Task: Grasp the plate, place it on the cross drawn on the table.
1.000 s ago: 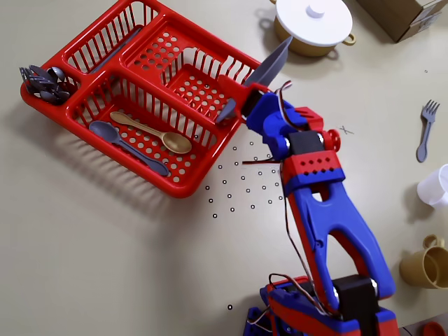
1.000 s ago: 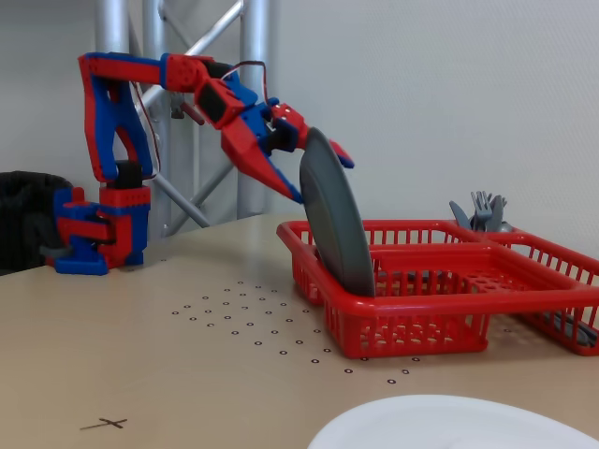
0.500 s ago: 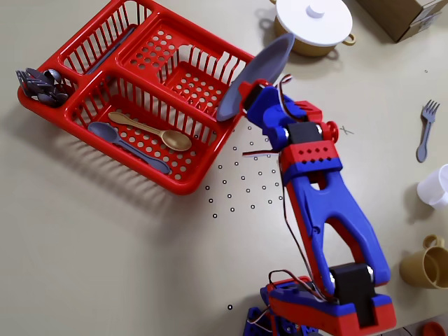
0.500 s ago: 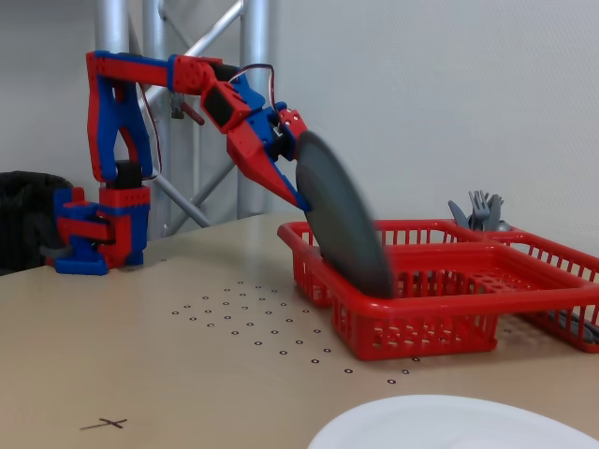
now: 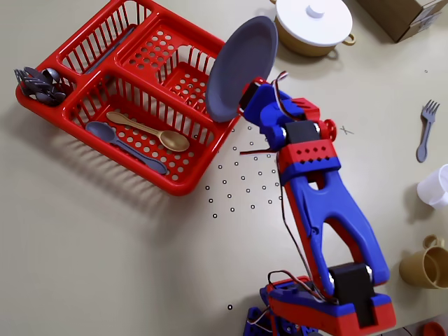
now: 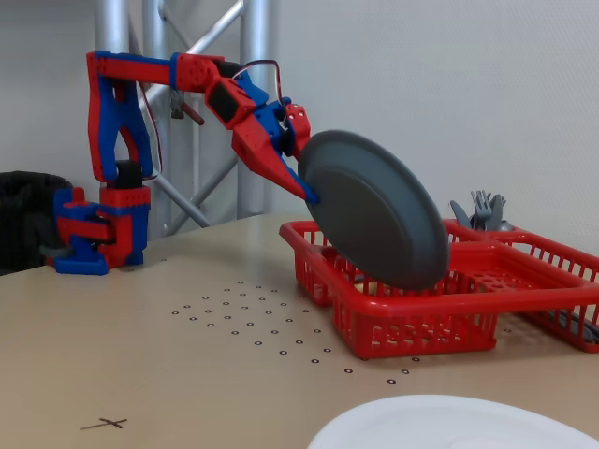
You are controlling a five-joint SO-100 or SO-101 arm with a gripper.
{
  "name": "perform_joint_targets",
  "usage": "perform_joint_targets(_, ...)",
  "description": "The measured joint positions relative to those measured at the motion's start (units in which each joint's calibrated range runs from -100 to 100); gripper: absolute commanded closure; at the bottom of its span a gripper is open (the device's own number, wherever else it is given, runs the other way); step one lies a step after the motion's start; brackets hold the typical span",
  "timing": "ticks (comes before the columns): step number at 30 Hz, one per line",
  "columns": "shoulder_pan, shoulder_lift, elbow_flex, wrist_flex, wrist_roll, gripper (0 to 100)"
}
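A red dish rack (image 5: 126, 91) sits toward the table's upper-left corner in the overhead view, holding a gold spoon (image 5: 150, 131), a grey spoon (image 5: 122, 145) and bundled grey cutlery (image 5: 38, 84). A white-lidded pot (image 5: 313, 24) stands at the top edge. Along the right edge lie a grey fork (image 5: 425, 129), a white cup (image 5: 435, 187) and a tan mug (image 5: 427, 266).

plate (image 6: 374, 210): grey, round | tilted on edge, resting in the rack | cross (image 6: 110, 424): bare, well apart
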Motion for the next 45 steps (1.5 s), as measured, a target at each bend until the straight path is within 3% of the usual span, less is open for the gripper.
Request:
perform_joint_targets(6, 0.09, 0.00, 0.00, 0.00, 0.34, 100)
perform_joint_targets(19, 1.37, -2.78, -9.67, 0.00, -10.01, 100)
perform_joint_targets(26, 6.28, -7.92, -9.76, 0.00, -10.79, 100)
perform_joint_targets(34, 19.12, -10.05, -15.55, -0.40, -17.05, 100)
perform_joint_targets(45, 28.77, 4.98, -28.93, 3.45, -25.20, 100)
